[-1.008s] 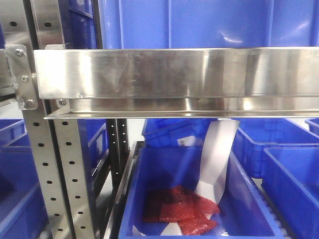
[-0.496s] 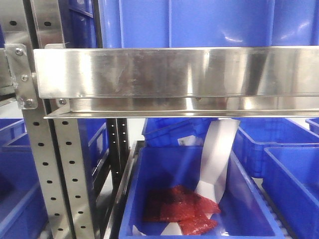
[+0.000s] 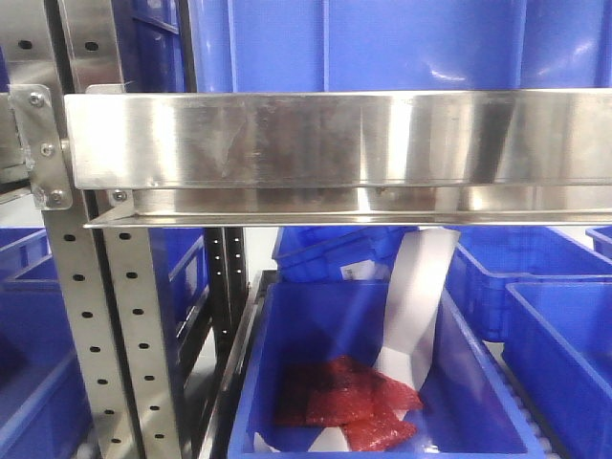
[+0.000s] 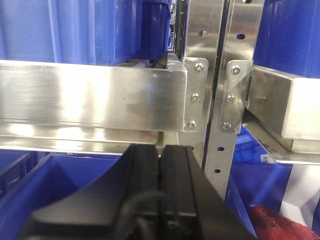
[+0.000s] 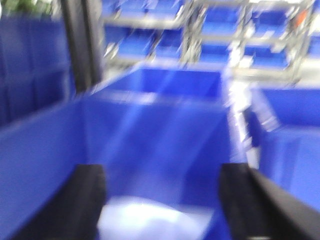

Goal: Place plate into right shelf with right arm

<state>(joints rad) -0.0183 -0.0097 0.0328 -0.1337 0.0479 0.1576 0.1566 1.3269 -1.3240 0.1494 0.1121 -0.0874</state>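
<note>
The right shelf is a steel rack; its broad rail (image 3: 335, 139) crosses the front view and also shows in the left wrist view (image 4: 90, 92). In the blurred right wrist view my right gripper (image 5: 162, 172) is open, its fingers wide apart inside a blue bin (image 5: 165, 125). A pale white rounded shape, seemingly the plate (image 5: 155, 220), lies low between the fingers; blur hides whether anything touches it. My left gripper (image 4: 161, 150) is shut with nothing in it, just below the rail. Neither gripper appears in the front view.
Under the rail a blue bin (image 3: 316, 316) holds red packets (image 3: 349, 392) and a white paper strip (image 3: 416, 296). Perforated uprights (image 3: 81, 316) stand at the left. More blue bins sit above the rail, at both sides and behind.
</note>
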